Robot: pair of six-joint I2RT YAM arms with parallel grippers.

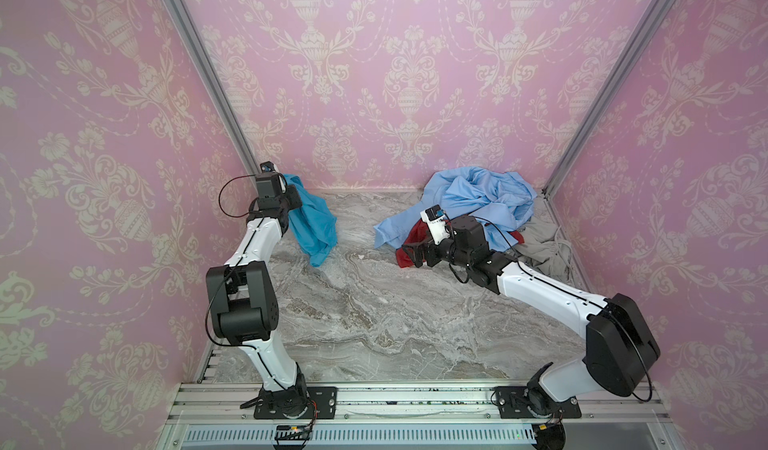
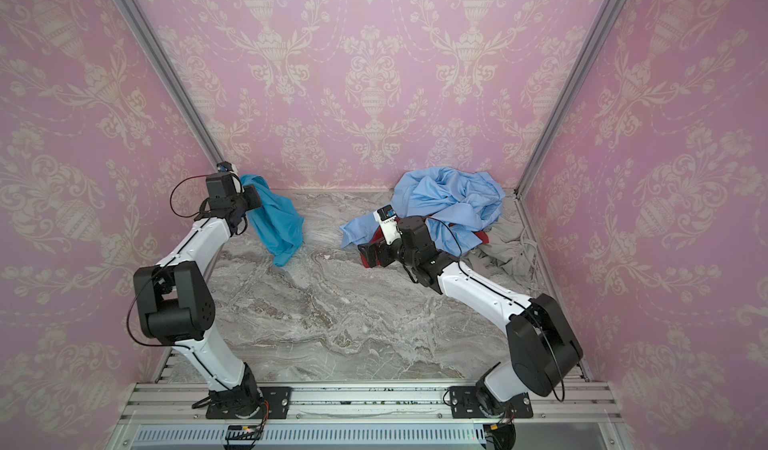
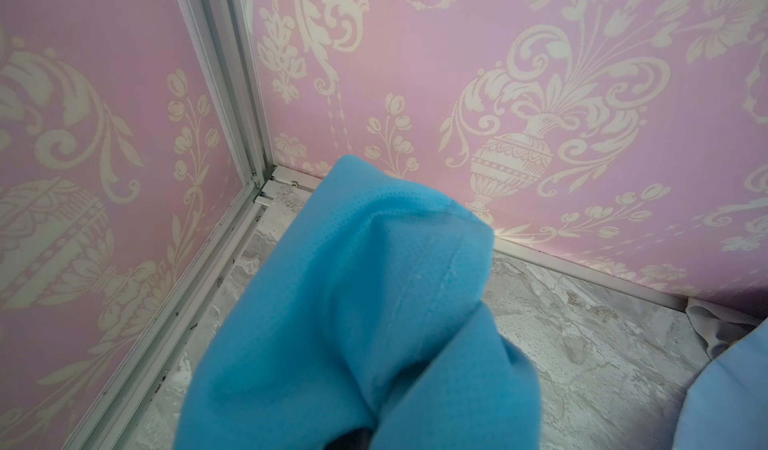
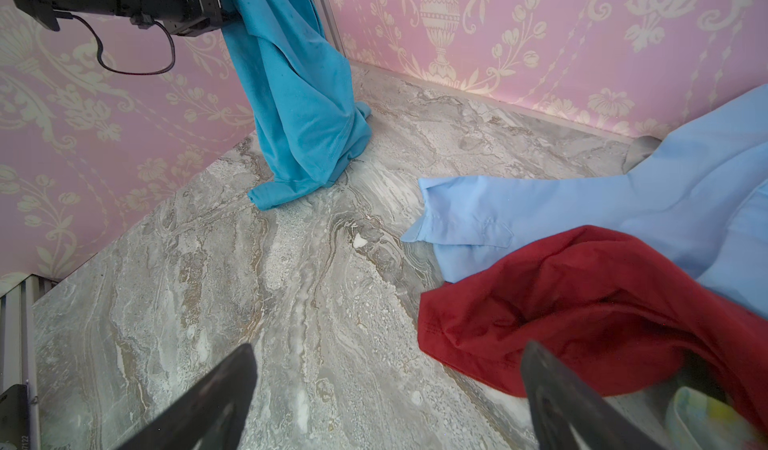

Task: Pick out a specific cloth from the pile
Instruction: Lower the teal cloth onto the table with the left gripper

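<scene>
At the far left, close to the aluminium corner post (image 1: 218, 94): the left gripper (image 1: 293, 197), raised above the surface (image 1: 374, 310), jaws together and clamped on the top end of the cloth (image 1: 313, 227). Hangs from that grip in long, vivid turquoise folds in both top views and reaches down to the marble-patterned top, where the lower end lies crumpled (clearest in the right wrist view). Fills the lower middle of the left wrist view, with the jaws almost wholly hidden under the fabric.

Well apart from the pile (image 1: 498, 215), with bare surface between.

In the far right corner: a large pale blue shirt (image 1: 482, 194) heaped on top, a dark red cloth (image 4: 582, 302) poking out from under its near edge, a grey cloth (image 1: 544, 252) spread along the right side.

Raised well above the surface, at the near-left edge of the pile: the right gripper (image 1: 409, 254), jaws wide apart, nothing between them. In the right wrist view, one finger (image 4: 199, 406) over bare marble and its opposite over the red fabric. It does not touch the fabric.
</scene>
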